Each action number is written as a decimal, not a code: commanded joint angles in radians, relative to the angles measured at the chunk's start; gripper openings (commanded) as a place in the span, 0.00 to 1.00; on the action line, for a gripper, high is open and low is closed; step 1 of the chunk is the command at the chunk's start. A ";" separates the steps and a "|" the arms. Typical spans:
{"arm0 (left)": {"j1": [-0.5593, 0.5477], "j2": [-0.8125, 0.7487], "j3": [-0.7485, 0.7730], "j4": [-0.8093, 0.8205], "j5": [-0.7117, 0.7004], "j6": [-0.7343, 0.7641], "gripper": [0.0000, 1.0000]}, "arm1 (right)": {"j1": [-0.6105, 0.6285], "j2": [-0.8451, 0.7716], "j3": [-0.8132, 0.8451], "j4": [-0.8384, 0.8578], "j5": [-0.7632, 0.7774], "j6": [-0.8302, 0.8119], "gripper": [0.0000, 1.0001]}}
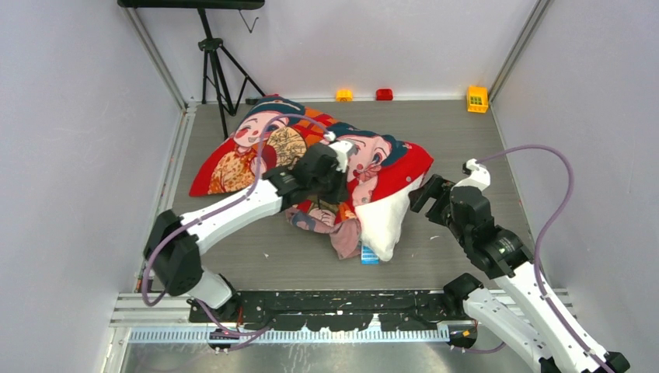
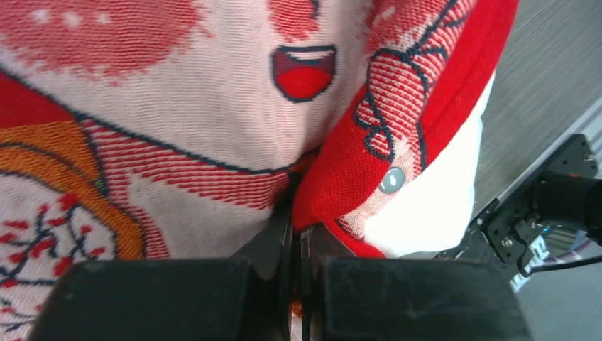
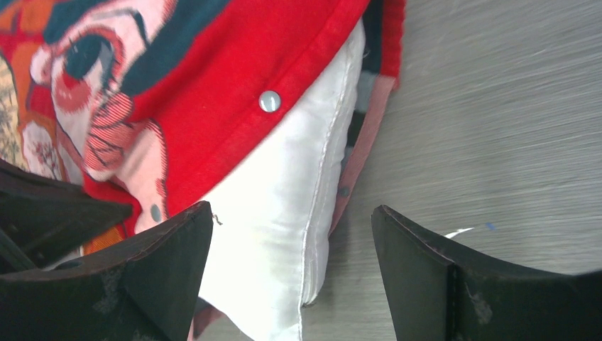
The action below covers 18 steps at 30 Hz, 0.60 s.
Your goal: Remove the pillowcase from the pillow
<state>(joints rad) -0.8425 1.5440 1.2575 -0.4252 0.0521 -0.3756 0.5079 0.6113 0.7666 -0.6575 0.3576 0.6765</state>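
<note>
Pillowcase (image 1: 256, 151) status: the red printed cover lies across the middle of the grey surface (image 1: 466, 148) and still covers most of the pillow (image 1: 386, 217). 1 white corner of the pillow protrudes from the open end on the right-hand side, with a small blue tag (image 1: 370, 255) at its near tip. Loose cover fabric is bunched beside that corner, its pinkish inside showing.

Left pincer (image 2: 297, 238): clamped on a fold of the cover near the open hem, jaws pressed together with cloth between them.

Right pincer (image 3: 291, 213): spread wide and holding nothing. It is poised just beside the exposed pillow corner, which appears in the gap between its 2 fingers in the wrist view.

Handling assessment: the cover is soft woven cloth, light and limp. It is likely to stretch and bunch rather than slide off cleanly. Its hem carries metal snap fasteners (image 3: 269, 101); at least 2 are visible, and they look undone. The pillow looks plump, compressible and smooth-skinned, so it will probably slip out of a shallow pinch.

Recommended hold: the right pincer takes the seamed white corner deeply while the left pulls by the hem fold.

Risk: trapping red cloth together with the pillow.
</note>
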 commanded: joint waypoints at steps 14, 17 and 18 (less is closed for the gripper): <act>0.452 -0.542 -0.314 -0.088 -0.147 -0.114 0.00 | -0.002 0.233 -0.130 0.362 -0.414 -0.035 0.86; 0.458 -0.594 -0.331 -0.080 -0.167 -0.087 0.03 | -0.002 0.275 -0.114 0.369 -0.426 -0.051 0.86; 0.458 -0.614 -0.330 -0.076 -0.151 -0.070 0.16 | -0.002 0.284 -0.112 0.373 -0.427 -0.052 0.86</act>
<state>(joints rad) -0.4015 1.0004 0.9302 -0.5106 -0.0269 -0.4717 0.5087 0.8680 0.6106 -0.3622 -0.0368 0.6590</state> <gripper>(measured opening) 0.031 0.860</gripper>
